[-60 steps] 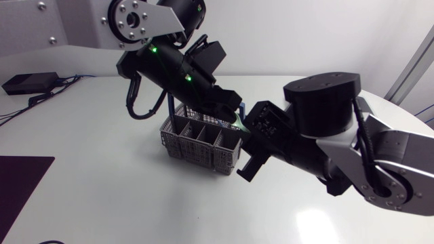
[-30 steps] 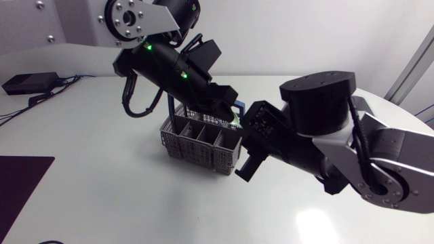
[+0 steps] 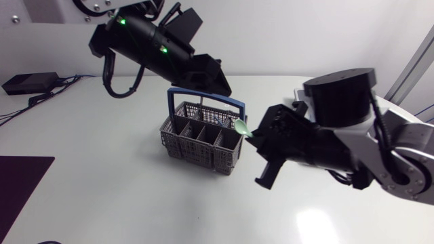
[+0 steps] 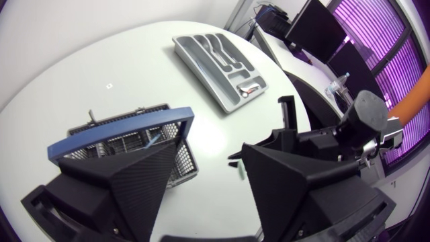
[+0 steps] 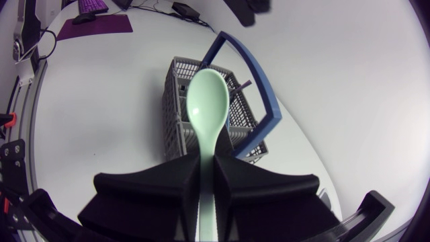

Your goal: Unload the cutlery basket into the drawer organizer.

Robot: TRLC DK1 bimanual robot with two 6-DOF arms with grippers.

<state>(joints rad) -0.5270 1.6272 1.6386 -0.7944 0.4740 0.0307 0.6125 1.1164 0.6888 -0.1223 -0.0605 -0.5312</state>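
Note:
The grey cutlery basket [image 3: 201, 139] with a blue handle [image 3: 203, 97] stands mid-table. Just right of it my right gripper [image 3: 256, 135] is shut on a pale green spoon [image 3: 242, 126]. In the right wrist view the spoon [image 5: 207, 107] runs up between the fingers [image 5: 158, 185], bowl forward over the basket [image 5: 178, 101]. My left gripper [image 3: 211, 80] hangs above and behind the basket. In its own view the left gripper [image 4: 211, 151] is open and holds nothing, with the basket [image 4: 127, 138] under one finger. The grey drawer organizer [image 4: 218, 64] lies farther ahead with pieces of cutlery in more than one compartment.
A black box [image 3: 30, 83] with cables sits at the table's back left. A dark mat [image 3: 20, 177] lies at the left front edge. My right arm [image 4: 336, 144] shows bulky beside the left gripper.
My left gripper has risen from the basket's right rim toward the back left, and its fingers have parted. The right gripper has shifted right, now showing the green spoon.

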